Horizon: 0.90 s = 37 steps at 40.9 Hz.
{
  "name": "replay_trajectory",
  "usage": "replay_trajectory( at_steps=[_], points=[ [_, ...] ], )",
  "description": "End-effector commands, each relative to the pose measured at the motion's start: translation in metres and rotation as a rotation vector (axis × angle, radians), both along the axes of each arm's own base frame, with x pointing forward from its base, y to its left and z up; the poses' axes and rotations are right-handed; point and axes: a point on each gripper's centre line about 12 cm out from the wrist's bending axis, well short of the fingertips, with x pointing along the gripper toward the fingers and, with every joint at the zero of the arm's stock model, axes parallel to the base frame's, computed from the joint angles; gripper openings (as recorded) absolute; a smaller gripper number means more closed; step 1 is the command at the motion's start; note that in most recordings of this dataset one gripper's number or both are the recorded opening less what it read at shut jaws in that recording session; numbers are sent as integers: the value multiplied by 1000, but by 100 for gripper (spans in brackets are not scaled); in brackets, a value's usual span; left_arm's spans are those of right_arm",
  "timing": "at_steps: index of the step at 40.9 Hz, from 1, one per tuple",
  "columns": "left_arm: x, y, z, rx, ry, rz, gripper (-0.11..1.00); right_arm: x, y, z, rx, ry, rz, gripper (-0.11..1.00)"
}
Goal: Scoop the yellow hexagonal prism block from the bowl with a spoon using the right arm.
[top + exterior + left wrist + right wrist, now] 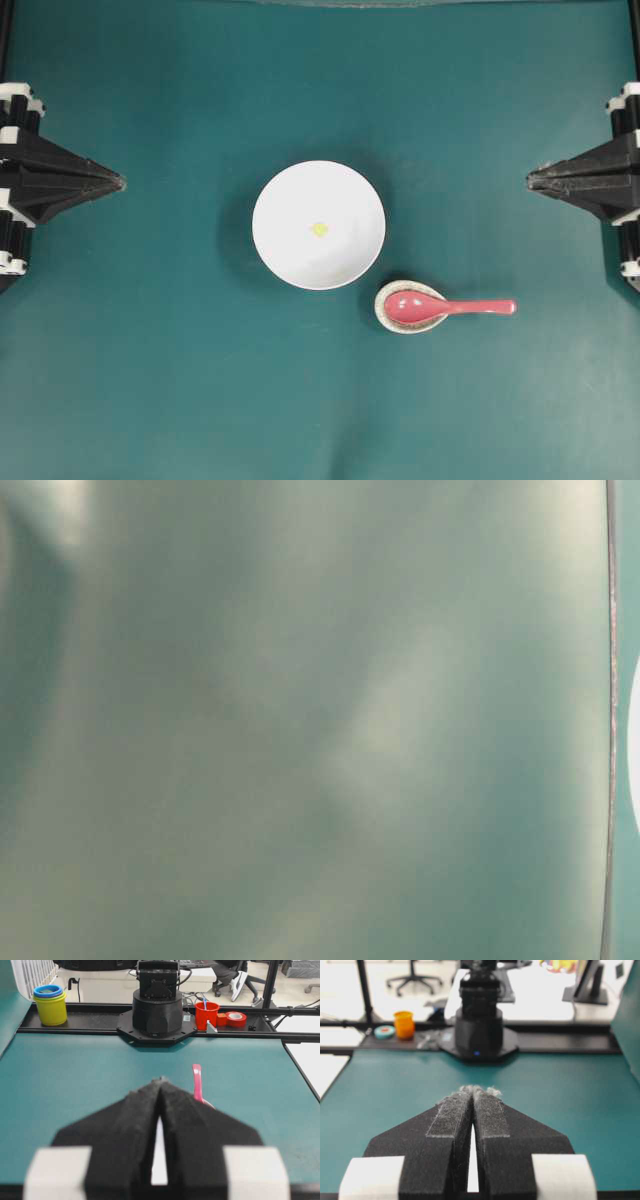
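Observation:
A tiny yellow hexagonal prism block [319, 229] lies near the middle of the white bowl [290, 200] at the table's centre. The pink-red spoon [450, 307] rests with its scoop in a small speckled spoon rest [382, 300] just right of the bowl and below it, handle pointing right. My right gripper [530, 180] is shut at the right edge, well away from the spoon, and in its wrist view [473, 1091] nothing sits between the fingers. At the left edge my left gripper [120, 183] is shut too, also empty [161, 1080]. The spoon handle [197, 1082] shows just past it.
Teal cloth covers the table [150, 380]. Beyond the far rail stand stacked yellow and blue cups [50, 1005], a red cup [206, 1014] and a red tape roll [235, 1019]. An orange cup [404, 1024] stands off the table on the other side. The table-level view is a teal blur.

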Motion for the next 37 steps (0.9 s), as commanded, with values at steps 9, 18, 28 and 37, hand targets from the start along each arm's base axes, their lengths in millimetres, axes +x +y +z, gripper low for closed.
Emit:
replay_trajectory(
  at_steps=[9, 18, 28, 37],
  points=[
    [2, 0, 15, 17, -38, 3, -1, 5, 0, -2, -15, 34, 0, -1],
    [2, 0, 14, 17, -37, 3, -1, 4, 0, -1, -1, 25, 0, -1],
    [2, 0, 15, 18, -38, 3, -1, 5, 0, -2, 2, 34, -1, -1],
    [2, 2, 14, 18, -37, 9, -1, 5, 0, -3, 8, 37, -1, -1]
  ],
)
